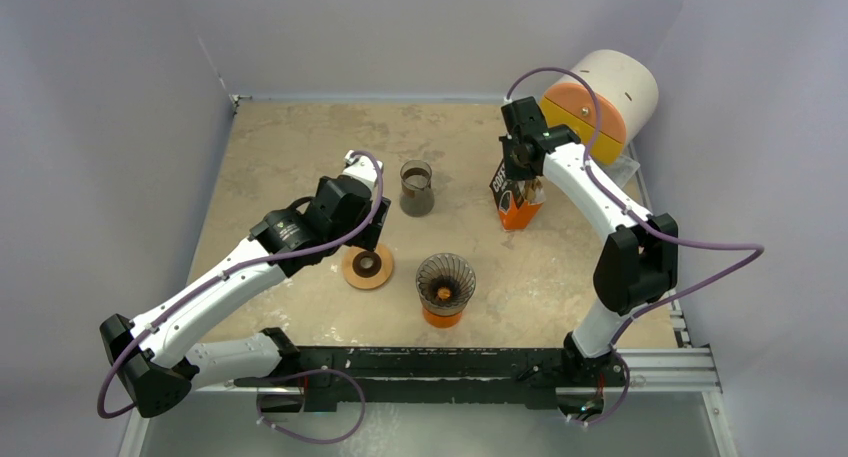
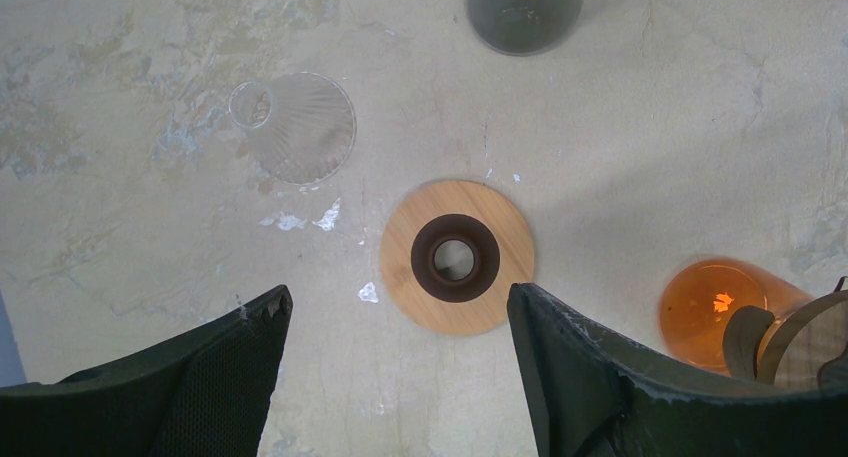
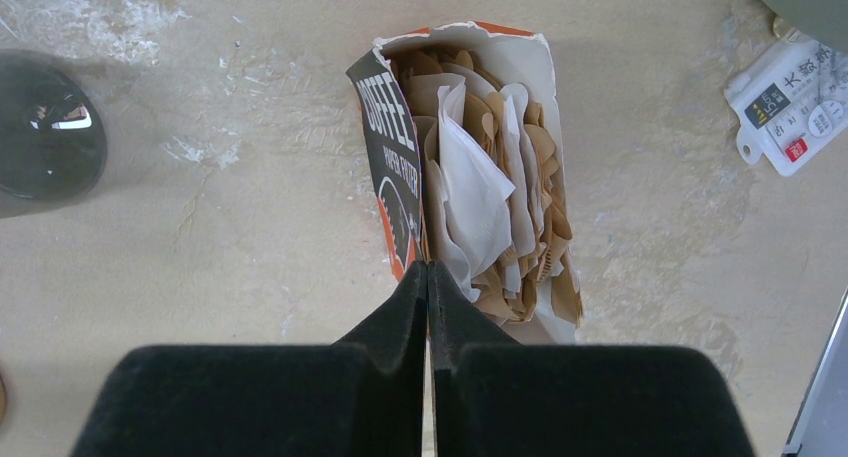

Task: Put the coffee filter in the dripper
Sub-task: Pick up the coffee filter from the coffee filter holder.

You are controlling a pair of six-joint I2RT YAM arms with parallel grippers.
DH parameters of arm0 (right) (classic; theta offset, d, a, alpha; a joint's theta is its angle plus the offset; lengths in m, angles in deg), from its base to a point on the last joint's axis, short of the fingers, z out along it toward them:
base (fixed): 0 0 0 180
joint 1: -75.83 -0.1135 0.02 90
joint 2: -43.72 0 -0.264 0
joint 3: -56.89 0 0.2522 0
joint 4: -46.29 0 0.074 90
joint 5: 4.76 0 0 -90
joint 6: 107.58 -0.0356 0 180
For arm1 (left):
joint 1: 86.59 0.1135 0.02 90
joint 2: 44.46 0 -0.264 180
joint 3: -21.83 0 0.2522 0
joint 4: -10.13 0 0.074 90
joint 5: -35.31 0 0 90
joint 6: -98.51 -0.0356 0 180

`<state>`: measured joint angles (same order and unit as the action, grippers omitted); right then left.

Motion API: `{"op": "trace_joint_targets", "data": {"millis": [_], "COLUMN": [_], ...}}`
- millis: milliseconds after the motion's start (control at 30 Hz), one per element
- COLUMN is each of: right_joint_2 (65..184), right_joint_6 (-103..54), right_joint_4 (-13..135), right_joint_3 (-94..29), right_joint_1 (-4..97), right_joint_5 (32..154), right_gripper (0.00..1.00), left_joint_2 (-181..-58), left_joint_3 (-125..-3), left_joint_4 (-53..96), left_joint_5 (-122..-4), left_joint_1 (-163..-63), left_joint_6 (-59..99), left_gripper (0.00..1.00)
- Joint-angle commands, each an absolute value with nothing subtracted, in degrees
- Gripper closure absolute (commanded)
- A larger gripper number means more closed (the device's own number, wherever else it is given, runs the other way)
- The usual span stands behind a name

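An open orange and black box of coffee filters (image 1: 518, 203) stands at the back right, and in the right wrist view (image 3: 480, 177) it is packed with white and brown papers. My right gripper (image 3: 428, 268) is shut, its tips at the box's near rim beside a white filter (image 3: 470, 182); nothing shows between the pads. It also shows in the top view (image 1: 521, 160). An orange dripper with a dark see-through ribbed cone (image 1: 445, 287) stands front centre. My left gripper (image 2: 398, 293) is open and empty, high over the table, facing a wooden disc with a dark ring (image 2: 457, 257).
A clear ribbed glass cone (image 2: 295, 127) stands upside down left of the disc. A dark glass carafe (image 1: 416, 188) stands mid-table. A large white and orange cylinder (image 1: 608, 99) lies at the back right. A small printed tag (image 3: 790, 102) lies right of the box.
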<state>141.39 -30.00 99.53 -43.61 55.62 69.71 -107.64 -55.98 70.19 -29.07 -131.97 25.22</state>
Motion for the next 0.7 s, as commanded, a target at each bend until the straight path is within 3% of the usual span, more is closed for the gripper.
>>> {"op": "trace_joint_targets", "data": {"millis": [0,667], "right_joint_2": [139.08,138.56], "right_joint_6": [-29.69,-29.13], "right_joint_4": [99.38,99.94], "right_joint_3": [-45.84,-47.61], "right_joint_1": [55.59,55.59], "right_joint_5": [68.44,67.6], "right_gripper": [1.0,1.0], "left_joint_2": [-107.66,-107.64], "left_joint_3": [-56.18,-56.18], "left_joint_4": [69.3,69.42], "left_joint_5": [-28.76,-28.84], "left_joint_1": [-131.66,-131.64], "left_joint_6": [24.24,24.24], "left_gripper": [0.22,0.22]}}
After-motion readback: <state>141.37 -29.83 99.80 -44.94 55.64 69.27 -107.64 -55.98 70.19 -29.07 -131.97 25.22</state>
